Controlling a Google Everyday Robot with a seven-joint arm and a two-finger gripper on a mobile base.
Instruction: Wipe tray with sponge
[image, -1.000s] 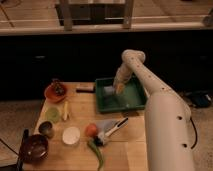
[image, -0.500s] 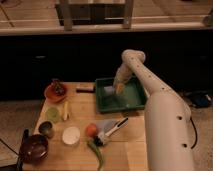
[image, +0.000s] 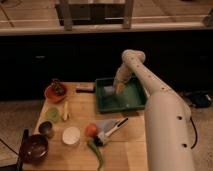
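The dark-green tray (image: 131, 102) sits at the back right of the wooden table. My arm reaches over from the right and bends down into the tray. The gripper (image: 119, 89) is low over the tray's back-left part. A small pale grey-blue block, the sponge (image: 109, 91), shows on the tray floor right beside the gripper's tip. Whether the gripper touches or holds it does not show.
In front of the tray lies a flat grey-blue sheet (image: 106, 124) with a knife (image: 113, 131) on it. Beside it are an orange fruit (image: 90, 130) and a green vegetable (image: 96, 149). Bowls and cups (image: 71, 135) crowd the table's left side. A dark bar (image: 85, 88) lies left of the tray.
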